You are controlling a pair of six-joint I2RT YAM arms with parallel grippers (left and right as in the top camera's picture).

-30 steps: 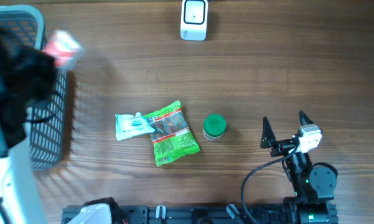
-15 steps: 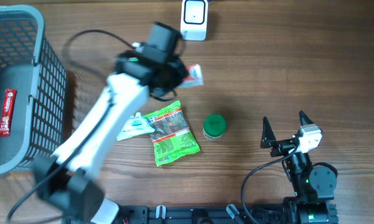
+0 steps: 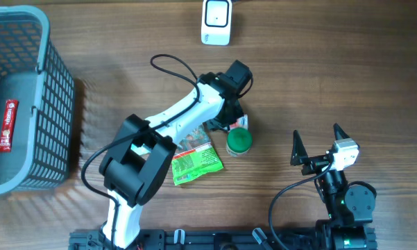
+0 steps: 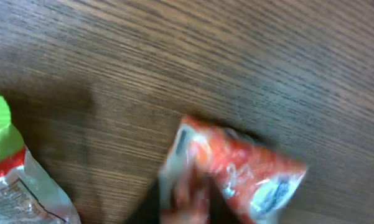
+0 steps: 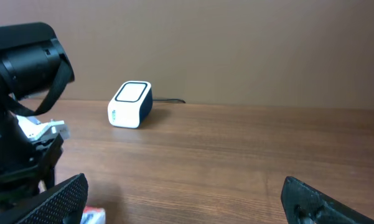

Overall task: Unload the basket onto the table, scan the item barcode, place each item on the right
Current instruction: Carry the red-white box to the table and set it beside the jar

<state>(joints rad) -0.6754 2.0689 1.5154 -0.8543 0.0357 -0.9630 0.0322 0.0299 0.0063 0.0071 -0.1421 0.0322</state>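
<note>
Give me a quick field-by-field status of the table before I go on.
scanner: small white box scanner, far edge of table
left gripper: at small red-and-white packet; grip unclear, view blurred
right gripper: open, empty, away from items
loose items: green-lidded jar beside that packet, green-and-red snack bag
basket: grey mesh basket, left side, red item inside

Brown wood-grain bench (image 3: 347, 76), grey lattice basket (image 3: 62, 132) holding a red packet (image 3: 9, 125), white scanner (image 3: 216, 21), green-lidded jar (image 3: 239, 139), green-and-red printed bag (image 3: 194, 160), orange-red and white wrapper (image 4: 236, 171), white and black left arm (image 3: 187, 111).
</note>
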